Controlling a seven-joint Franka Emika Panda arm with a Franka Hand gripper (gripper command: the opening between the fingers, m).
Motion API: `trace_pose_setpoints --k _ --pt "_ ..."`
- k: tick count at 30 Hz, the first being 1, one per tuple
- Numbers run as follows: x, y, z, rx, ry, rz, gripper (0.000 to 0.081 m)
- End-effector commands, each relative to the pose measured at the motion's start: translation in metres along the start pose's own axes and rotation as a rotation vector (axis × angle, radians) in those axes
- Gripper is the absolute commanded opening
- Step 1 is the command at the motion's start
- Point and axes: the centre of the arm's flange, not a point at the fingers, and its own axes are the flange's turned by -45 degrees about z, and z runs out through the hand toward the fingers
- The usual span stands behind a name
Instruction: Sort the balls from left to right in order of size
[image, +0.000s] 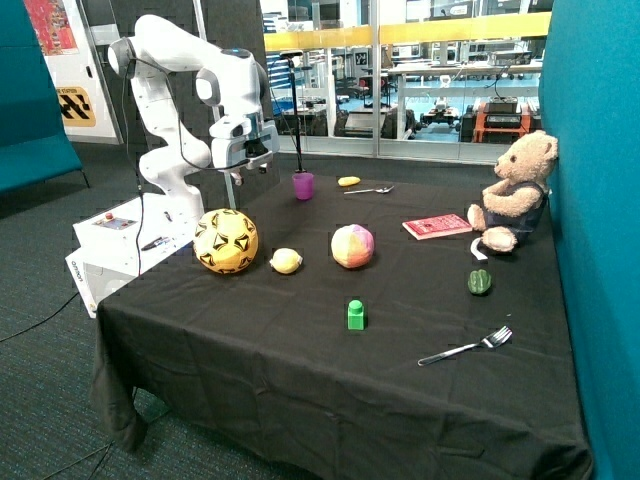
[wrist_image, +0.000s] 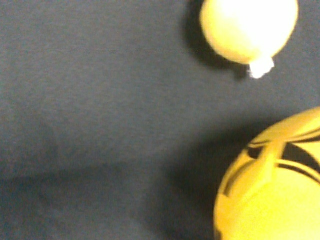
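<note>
Row order: large ball (image: 226, 241), small ball (image: 286, 261), mid-size ball (image: 352, 246) — not yet sorted.
Left to do: swap two.
Gripper (image: 243, 175): raised behind large ball, apparently empty; opening impossible to tell.

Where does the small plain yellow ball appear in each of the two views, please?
Outside view: the small yellow ball lies on the black tablecloth, between the large yellow ball and the pink-orange ball.
Wrist view: the small yellow ball sits at the picture's edge, apart from the large one.
Shared landmark: the large yellow ball with black marks.
</note>
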Motion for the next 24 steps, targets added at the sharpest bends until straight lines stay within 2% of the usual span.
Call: trace_pose_setpoints --k 1,10,17,24 --pt "-0.010 0.034 0.004 0.0027 -0.0063 0.045 0.0743" --pt "-0.030 0.047 0.018 0.0027 -0.0063 0.044 0.0742" --pt "-0.030 0.063 0.018 0.0027 -0.0063 0.035 0.0737" --pt "-0.029 0.069 0.029 0.0028 -0.0062 0.006 0.0734"
